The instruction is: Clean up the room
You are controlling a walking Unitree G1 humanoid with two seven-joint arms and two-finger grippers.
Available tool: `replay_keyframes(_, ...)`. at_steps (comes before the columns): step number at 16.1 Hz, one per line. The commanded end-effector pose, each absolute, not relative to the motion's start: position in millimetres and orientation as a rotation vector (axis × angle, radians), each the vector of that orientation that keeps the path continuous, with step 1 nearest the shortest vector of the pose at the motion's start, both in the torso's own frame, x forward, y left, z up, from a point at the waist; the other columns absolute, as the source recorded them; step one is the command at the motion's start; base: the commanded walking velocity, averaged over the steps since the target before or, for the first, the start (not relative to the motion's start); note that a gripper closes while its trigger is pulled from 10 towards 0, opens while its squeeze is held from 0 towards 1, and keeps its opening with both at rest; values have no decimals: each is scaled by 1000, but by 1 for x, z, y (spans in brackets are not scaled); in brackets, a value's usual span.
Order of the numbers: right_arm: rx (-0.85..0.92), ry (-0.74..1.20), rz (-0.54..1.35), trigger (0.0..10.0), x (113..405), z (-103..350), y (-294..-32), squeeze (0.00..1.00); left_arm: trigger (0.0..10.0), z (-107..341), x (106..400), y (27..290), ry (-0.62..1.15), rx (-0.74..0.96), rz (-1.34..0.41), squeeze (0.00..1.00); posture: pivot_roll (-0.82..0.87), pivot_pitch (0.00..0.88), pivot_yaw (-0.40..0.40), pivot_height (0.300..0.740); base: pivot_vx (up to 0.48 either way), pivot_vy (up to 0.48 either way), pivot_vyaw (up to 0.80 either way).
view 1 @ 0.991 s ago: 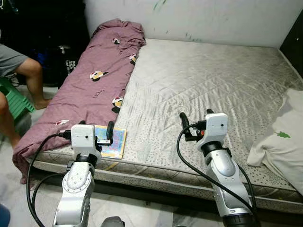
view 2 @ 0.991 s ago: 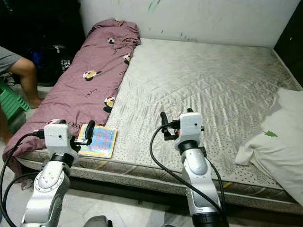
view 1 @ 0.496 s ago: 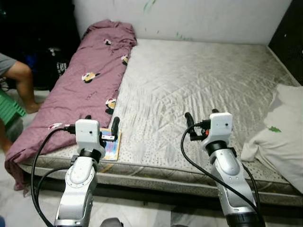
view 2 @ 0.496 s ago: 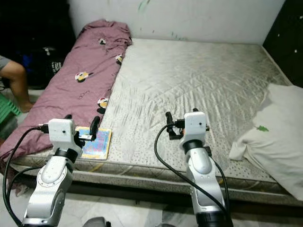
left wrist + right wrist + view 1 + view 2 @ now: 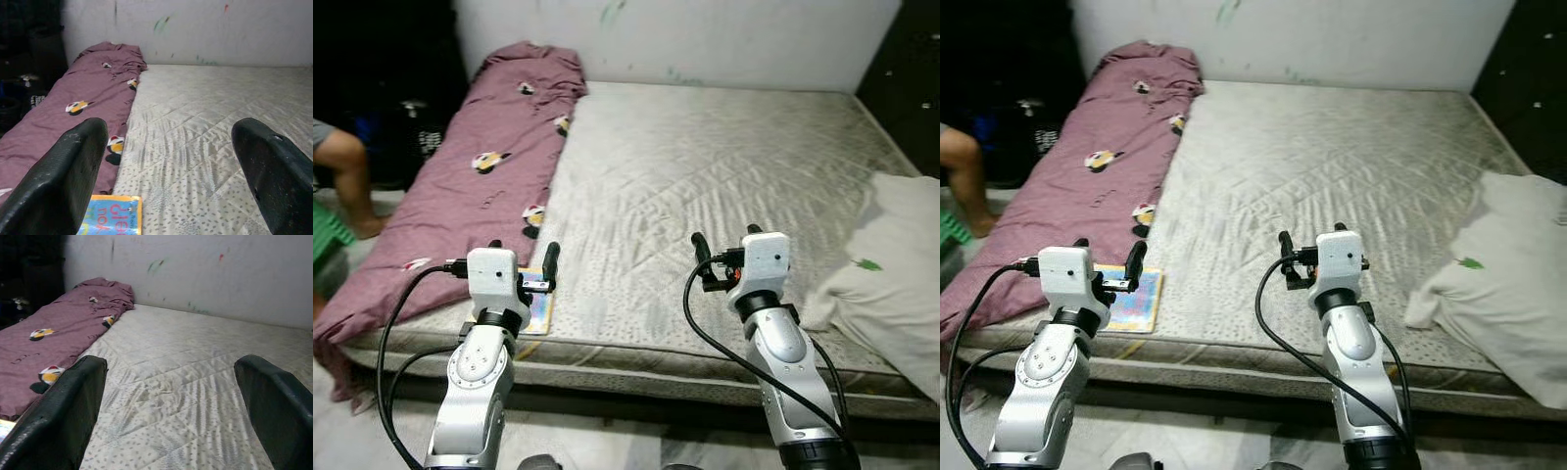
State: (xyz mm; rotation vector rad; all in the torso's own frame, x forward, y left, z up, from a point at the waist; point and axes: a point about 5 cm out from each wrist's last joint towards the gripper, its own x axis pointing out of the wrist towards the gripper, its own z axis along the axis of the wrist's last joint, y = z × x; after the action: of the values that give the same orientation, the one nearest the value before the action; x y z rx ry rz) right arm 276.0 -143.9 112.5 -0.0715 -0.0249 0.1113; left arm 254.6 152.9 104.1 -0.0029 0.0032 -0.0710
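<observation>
change: view's slid right since a second ago, so the robot's shuffling along the bed point(image 5: 724, 157)
left gripper point(image 5: 521, 262): wide, empty, book point(image 5: 1136, 299) just under
right gripper point(image 5: 722, 250): wide, empty
next: probably grab book

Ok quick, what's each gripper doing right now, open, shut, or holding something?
Left gripper: open, holding nothing, above the colourful flat book.
Right gripper: open, holding nothing, over the grey quilted mattress.

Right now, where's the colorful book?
The colorful book lies flat on the mattress at its front left corner, beside the maroon blanket and just ahead of the open left pincer.
</observation>
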Motion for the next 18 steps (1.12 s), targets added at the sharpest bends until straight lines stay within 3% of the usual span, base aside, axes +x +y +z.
replay_keyframes(1,-78,-30,113,10000,278,115,-144,0,10000,109,255,151,-8,-5,-85,0,-14,0,1,740,0,-319,0)
replay_keyframes(12,-91,-22,116,10000,278,113,-146,0,10000,108,254,150,-6,-7,-92,0,-15,0,-3,740,0,-315,0)
replay_keyframes(18,-102,-18,125,10000,278,112,-145,0,10000,110,254,147,-31,-32,-122,0,-13,0,-7,740,0,0,0)
